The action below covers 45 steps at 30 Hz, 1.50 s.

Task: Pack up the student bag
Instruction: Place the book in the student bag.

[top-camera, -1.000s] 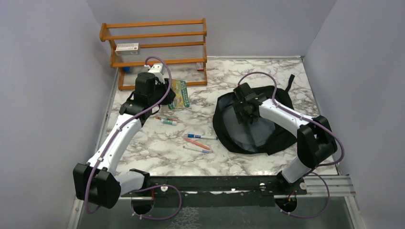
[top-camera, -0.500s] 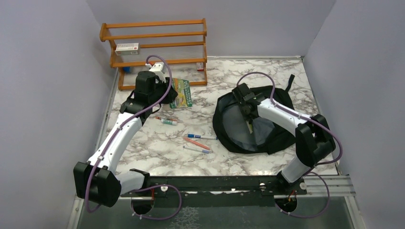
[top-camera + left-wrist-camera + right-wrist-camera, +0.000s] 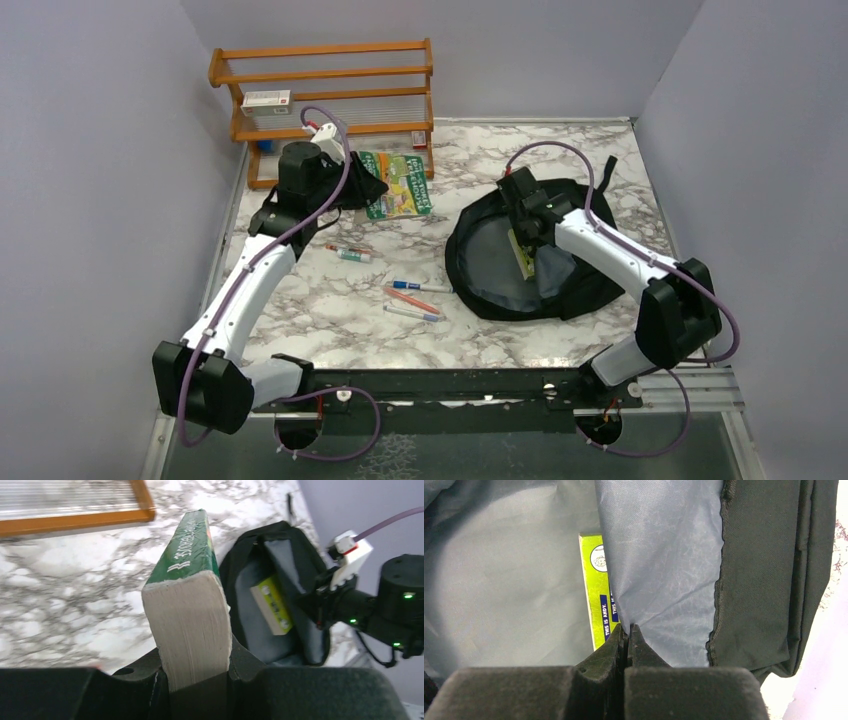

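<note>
Holding green book (image 3: 187,605) clear of tabletop (image 3: 320,310), left gripper (image 3: 195,662) clamped on its page edge; right gripper (image 3: 628,636) pinched shut on grey lining (image 3: 664,555) of student bag (image 3: 585,292), lying open at tabletop's right, yellow book (image 3: 596,595) inside. Loading step; next: swing book over mouth, release.

The table (image 3: 330,310) is showing white marble with grey veins. The student bag (image 3: 585,295) is showing black outside and a pale grey lining inside. The green book (image 3: 192,545) is displaying a dark green spine with white lettering and cream page edges. The lime book (image 3: 598,595) is showing yellow-green with dark blue strips of white letters. The left claw (image 3: 197,657) and right claw (image 3: 628,629) are showing black. The arms (image 3: 250,290) are showing white with black joints, and their cables (image 3: 395,519) purple. The rack (image 3: 320,49) is showing orange-brown wood. The pens (image 3: 412,299) are showing blue, orange and white. The walls (image 3: 100,150) are showing pale lavender-grey.
</note>
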Each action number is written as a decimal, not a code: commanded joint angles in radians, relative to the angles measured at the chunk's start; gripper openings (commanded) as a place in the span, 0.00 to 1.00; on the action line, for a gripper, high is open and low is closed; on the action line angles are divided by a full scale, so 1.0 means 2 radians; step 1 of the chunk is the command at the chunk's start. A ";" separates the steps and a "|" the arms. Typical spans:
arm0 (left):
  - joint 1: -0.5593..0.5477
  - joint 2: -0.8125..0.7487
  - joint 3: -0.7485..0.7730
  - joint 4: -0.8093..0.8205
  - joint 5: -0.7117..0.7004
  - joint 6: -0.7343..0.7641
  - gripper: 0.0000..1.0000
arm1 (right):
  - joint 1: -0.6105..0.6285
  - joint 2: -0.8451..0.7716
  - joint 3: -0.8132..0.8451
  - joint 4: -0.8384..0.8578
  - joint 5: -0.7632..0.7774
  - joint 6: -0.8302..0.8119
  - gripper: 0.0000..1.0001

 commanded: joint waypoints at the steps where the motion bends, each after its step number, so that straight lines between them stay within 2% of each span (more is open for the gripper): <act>1: -0.004 -0.005 -0.034 0.145 0.107 -0.123 0.00 | 0.001 -0.020 0.004 0.029 0.021 0.012 0.01; 4: -0.026 0.001 -0.057 0.194 0.117 -0.169 0.00 | 0.001 -0.026 0.016 0.022 0.021 0.012 0.01; 13: -0.123 0.045 -0.058 0.256 0.046 -0.238 0.00 | 0.000 -0.062 0.030 0.028 0.016 0.020 0.01; 22: -0.151 0.115 -0.071 0.301 0.024 -0.315 0.00 | -0.001 -0.090 0.042 0.033 0.017 0.022 0.01; 31: -0.180 0.201 -0.028 0.335 0.038 -0.335 0.00 | -0.001 -0.108 0.028 0.052 0.006 0.029 0.01; 45: -0.214 0.317 0.031 0.456 0.049 -0.397 0.00 | -0.001 -0.115 0.011 0.072 -0.023 0.050 0.01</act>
